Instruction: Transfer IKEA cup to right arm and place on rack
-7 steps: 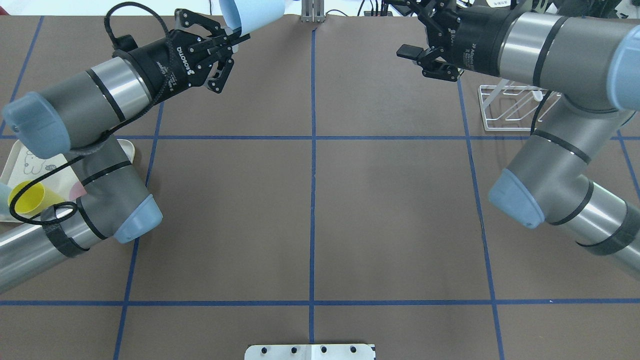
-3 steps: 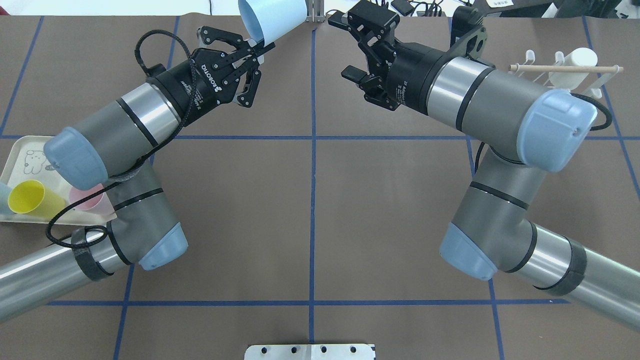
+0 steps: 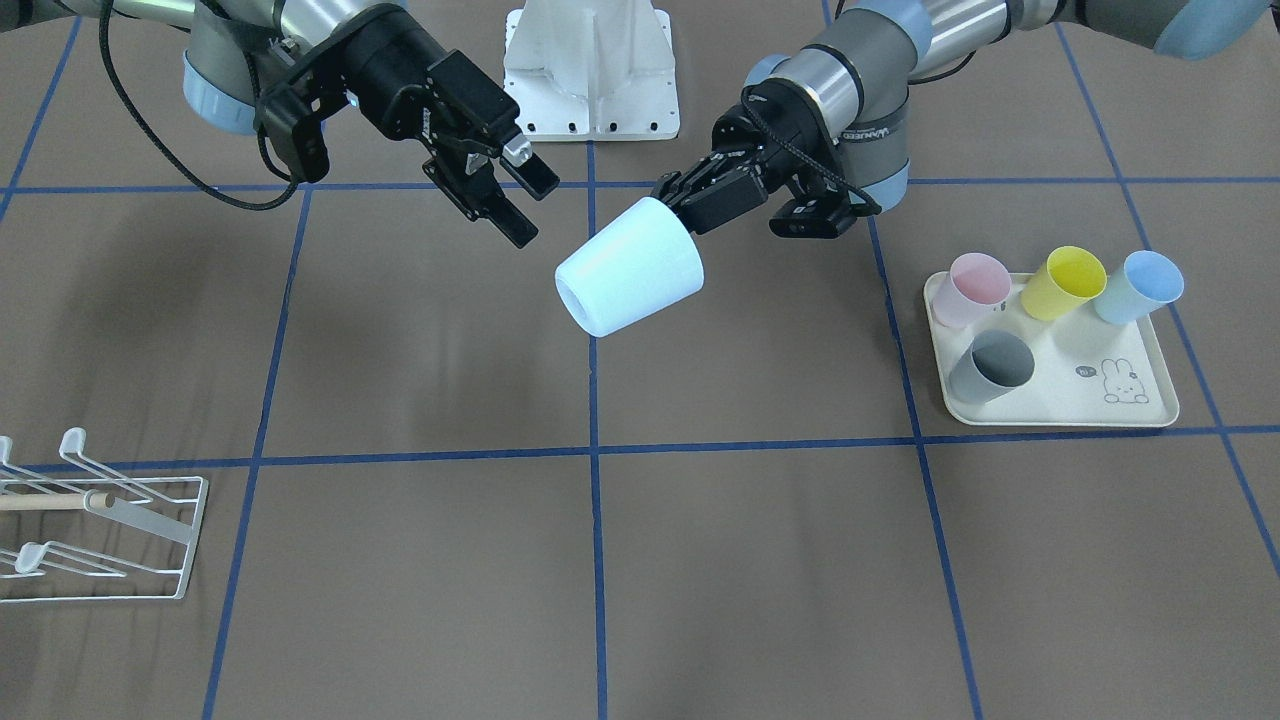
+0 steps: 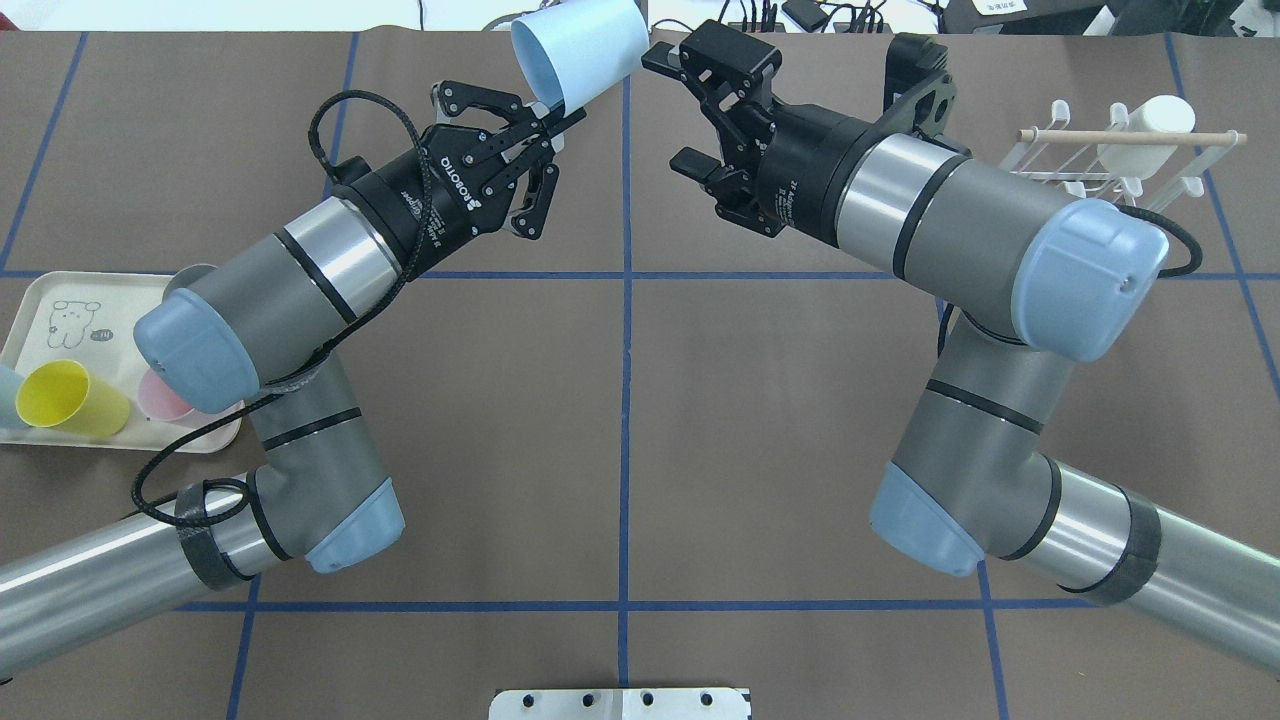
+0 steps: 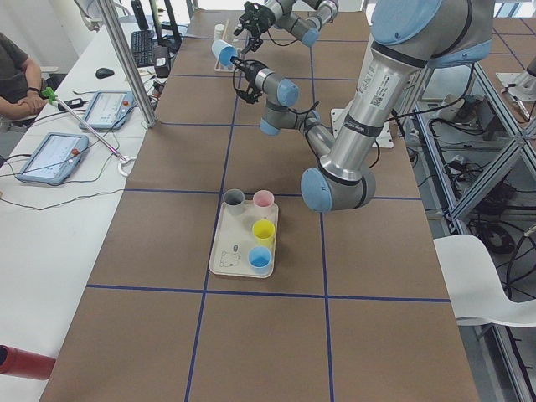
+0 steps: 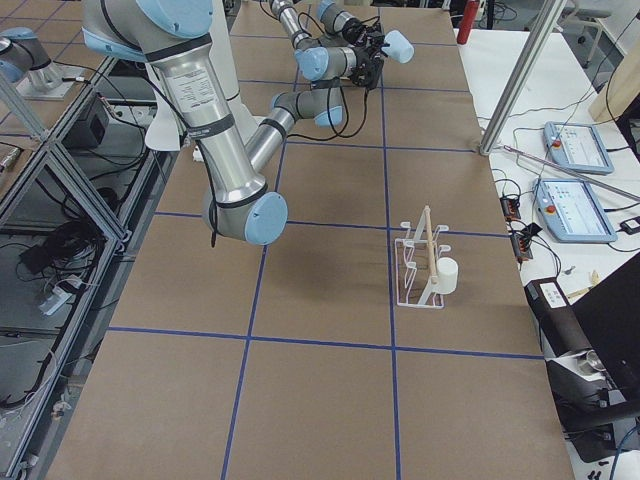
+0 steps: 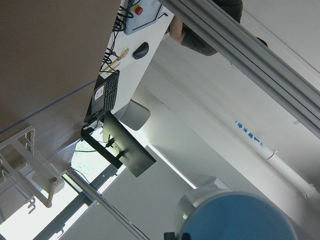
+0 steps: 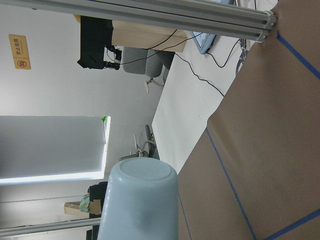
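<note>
A pale blue IKEA cup (image 4: 578, 50) hangs tilted above the table's far middle, its mouth toward the left arm. My left gripper (image 4: 558, 108) is shut on its rim; the front view shows the same pinch on the cup (image 3: 630, 278). My right gripper (image 4: 676, 110) stands open just right of the cup, a small gap away, with nothing between its fingers. In the right wrist view the cup's base (image 8: 140, 200) faces the camera. The white wire rack (image 4: 1090, 165) with its wooden dowel stands at the far right.
A white cup (image 4: 1157, 122) sits on the rack. The cream rabbit tray (image 3: 1070, 400) holds pink (image 3: 975, 288), yellow (image 3: 1072, 281), blue (image 3: 1140, 286) and grey (image 3: 990, 365) cups on the left arm's side. A person sits at a side desk (image 5: 17, 71).
My left arm has carried the cup rightward toward the table's centre line. My right arm has swung left from over the rack, its open gripper now close beside the cup.
</note>
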Motion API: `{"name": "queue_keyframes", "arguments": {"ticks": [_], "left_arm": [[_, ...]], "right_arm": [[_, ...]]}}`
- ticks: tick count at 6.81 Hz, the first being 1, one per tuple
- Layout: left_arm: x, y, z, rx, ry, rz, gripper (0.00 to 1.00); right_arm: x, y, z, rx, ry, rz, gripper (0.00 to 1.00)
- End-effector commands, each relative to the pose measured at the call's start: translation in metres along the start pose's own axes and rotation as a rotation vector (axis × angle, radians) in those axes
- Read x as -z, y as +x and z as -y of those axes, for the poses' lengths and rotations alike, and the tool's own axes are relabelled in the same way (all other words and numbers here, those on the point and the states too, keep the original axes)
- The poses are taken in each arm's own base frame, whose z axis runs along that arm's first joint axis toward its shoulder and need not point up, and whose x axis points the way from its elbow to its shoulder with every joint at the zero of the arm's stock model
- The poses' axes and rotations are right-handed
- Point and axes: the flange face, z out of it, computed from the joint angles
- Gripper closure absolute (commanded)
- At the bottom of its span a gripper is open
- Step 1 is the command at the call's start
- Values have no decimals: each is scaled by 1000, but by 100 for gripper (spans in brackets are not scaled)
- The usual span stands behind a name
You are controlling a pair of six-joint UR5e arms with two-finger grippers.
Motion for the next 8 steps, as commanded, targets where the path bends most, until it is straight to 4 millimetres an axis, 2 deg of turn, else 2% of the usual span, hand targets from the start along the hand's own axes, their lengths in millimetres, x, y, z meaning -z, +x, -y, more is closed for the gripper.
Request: {"name": "queue_keyframes", "arguments": {"ticks": [1, 4, 8], "left_arm": [[-3, -18, -12, 12, -7, 5, 100], [-3, -26, -20, 22, -18, 12, 100], [2, -54, -29, 48, -11, 19, 100]], "right_arm": [[-5, 2, -2, 0, -1, -5, 0], [-8, 2, -2, 0, 1, -6, 0], [-8, 1, -2, 0, 3, -3, 0]]}}
